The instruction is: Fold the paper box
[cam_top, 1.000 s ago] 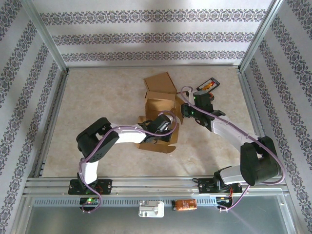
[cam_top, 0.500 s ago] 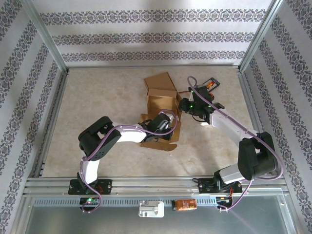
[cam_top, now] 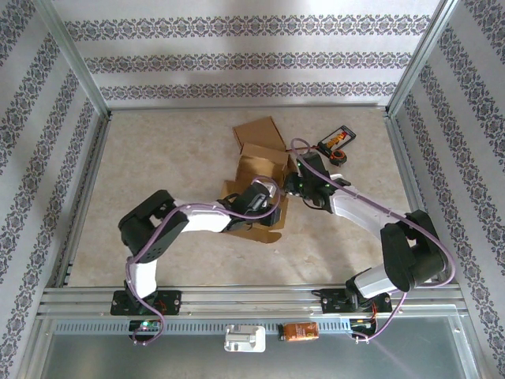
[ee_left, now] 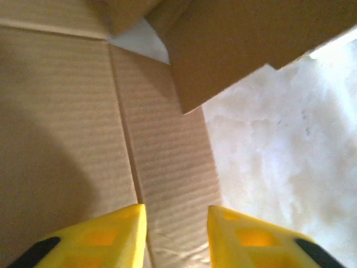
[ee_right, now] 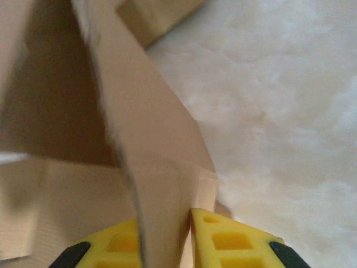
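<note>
Brown paper box (ee_right: pixel 159 151) flap in right gripper (ee_right: pixel 164 226)

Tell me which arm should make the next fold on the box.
Right, probably. The right gripper has a flap of the box pinched between its fingers, ready to bend. The left gripper is open over a flat panel, holding nothing.

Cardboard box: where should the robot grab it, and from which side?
Probably a thin flap, not the broad body of the box. On its right side one flap sits edge-on between the fingers of the right gripper; coming straight at that thin edge lets the narrow jaws close on it.
</note>
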Motion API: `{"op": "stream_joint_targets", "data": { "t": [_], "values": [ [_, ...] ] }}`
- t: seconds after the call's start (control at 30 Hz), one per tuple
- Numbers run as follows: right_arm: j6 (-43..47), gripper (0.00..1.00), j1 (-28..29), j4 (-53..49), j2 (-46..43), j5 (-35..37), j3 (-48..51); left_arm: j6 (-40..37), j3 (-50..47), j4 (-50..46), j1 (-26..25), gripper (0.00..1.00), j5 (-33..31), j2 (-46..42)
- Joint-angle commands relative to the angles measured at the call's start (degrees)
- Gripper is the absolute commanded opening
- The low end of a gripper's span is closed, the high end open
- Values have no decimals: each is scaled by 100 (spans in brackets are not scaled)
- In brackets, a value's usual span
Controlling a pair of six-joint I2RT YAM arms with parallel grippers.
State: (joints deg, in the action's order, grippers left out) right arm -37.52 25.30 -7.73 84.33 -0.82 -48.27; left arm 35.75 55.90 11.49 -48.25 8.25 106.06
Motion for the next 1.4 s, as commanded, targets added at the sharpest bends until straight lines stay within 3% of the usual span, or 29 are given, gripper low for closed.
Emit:
{"op": "stream_joint_targets", "data": {
  "t": [0.0, 0.1, 0.17, 0.27, 0.4, 0.6, 0.7, 0.77, 0.9, 1.07, 1.2, 1.37],
  "values": [
    [218, 18, 54, -144, 72, 346, 82, 71, -166, -465, 53, 39, -405, -1059],
    [277, 19, 63, -139, 131, 323, 22, 138, -382, -1197, 60, 39, -1209, -2037],
    [314, 19, 72, -141, 162, 318, -13, 193, -478, -1588, 68, 45, -1789, -2624],
    [332, 19, 89, -134, 159, 326, -46, 179, -388, -2032, 278, 48, -2228, -3238],
    [376, 19, 116, -184, 124, 327, -90, 44, 99, -2349, 1080, 50, -1453, -3254],
    [446, 17, 116, -265, -23, 373, -129, -405, 1407, -3108, 2356, 56, -99, -2115],
    [488, 16, 98, -339, -67, 337, -201, -636, 1705, -3165, 2707, 57, 433, -2047],
    [531, 16, 94, -447, -71, 328, -306, -1011, 1404, -2792, 2577, 56, 707, -2363],
    [552, 14, 50, -575, -67, 258, -455, -1274, 174, -1784, 1684, 37, 578, -2831],
    [517, 14, -85, -652, -72, 115, -564, -715, -585, -1169, 946, 0, 631, -2197],
    [460, 14, -129, -691, -85, 57, -628, -412, -679, -333, 733, 0, 1064, -1325],
    [382, 15, -131, -782, 4, -145, -751, -395, -373, -156, 712, 0, 1041, -287]
  ]
}}
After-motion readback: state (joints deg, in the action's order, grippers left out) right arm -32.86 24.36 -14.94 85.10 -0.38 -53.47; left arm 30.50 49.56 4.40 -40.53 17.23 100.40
